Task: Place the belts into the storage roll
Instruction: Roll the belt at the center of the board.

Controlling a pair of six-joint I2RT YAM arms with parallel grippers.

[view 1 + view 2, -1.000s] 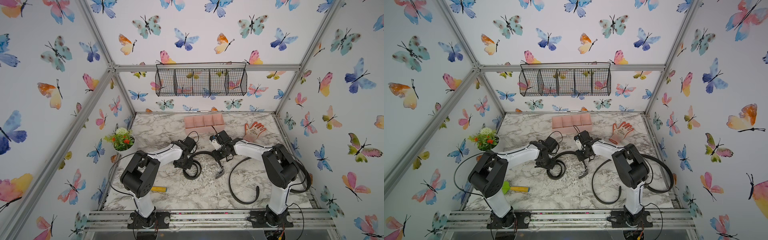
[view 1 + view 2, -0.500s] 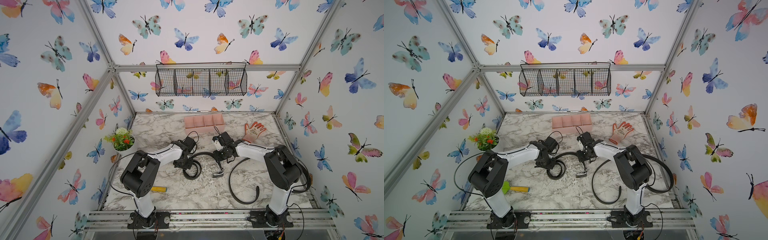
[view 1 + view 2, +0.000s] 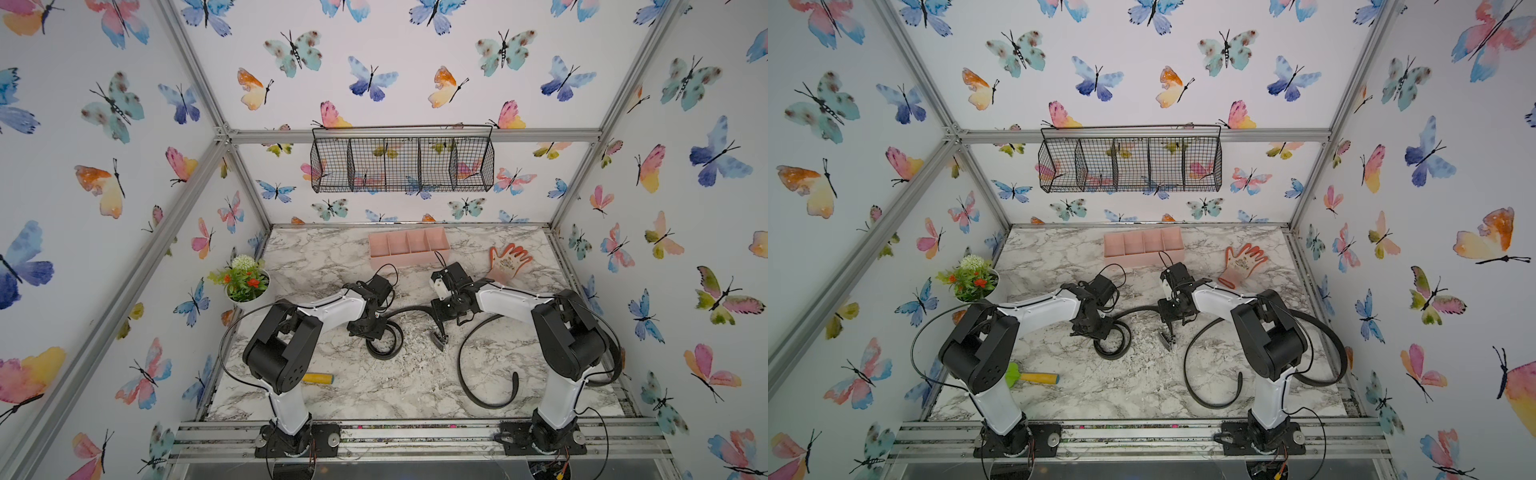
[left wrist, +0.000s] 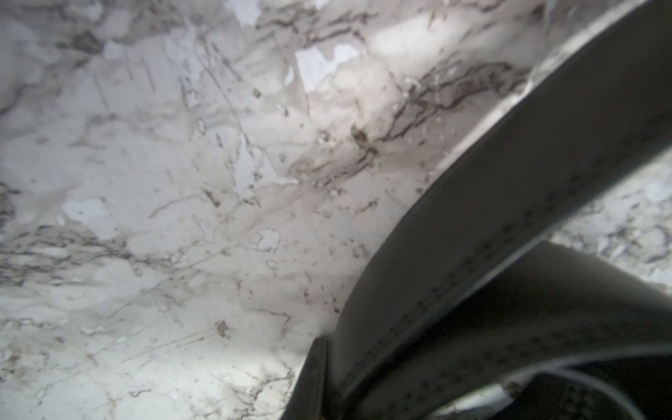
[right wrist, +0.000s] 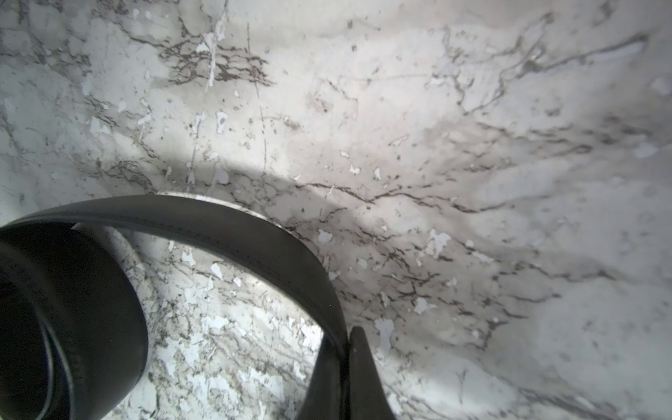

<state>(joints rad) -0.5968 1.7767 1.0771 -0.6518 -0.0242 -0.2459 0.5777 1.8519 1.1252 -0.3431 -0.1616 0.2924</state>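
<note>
On the marble table (image 3: 332, 399), between the two arms, we are finding the first belt (image 3: 413, 309) lying partly rolled. A loose coil is resting just beside the left gripper (image 3: 371, 330), and from it the strap is arching across to the right gripper (image 5: 344, 336).

In the right wrist view, that gripper's two fingers (image 5: 363, 378) are pressing together on the strap and pinching it above the marble. In both top views, a short dark end with a pale glint is hanging below this gripper; we cannot tell whether it is a buckle.

In the left wrist view, one finger (image 4: 309, 378) is showing against the side of the strap, which is running close past the lens. The opposite finger is hidden. We therefore cannot tell whether the left gripper is pinching the belt or standing spread beside it.

The second belt (image 3: 460, 361) is lying in a wide open curve on the table in front of the right arm, apart from both grippers.

The storage roll (image 3: 407, 259) is sitting at the back of the table, its long side facing the arms. We are recording both belts as lying outside it, well apart from it.

We are also noting:
- a glove (image 3: 509, 262) to the right of the storage roll
- a potted plant (image 3: 245, 282) at the left edge of the table
- a yellow-handled tool (image 3: 318, 378) near the left arm's base
- a wire basket (image 3: 403, 164) hanging on the rear wall
</note>
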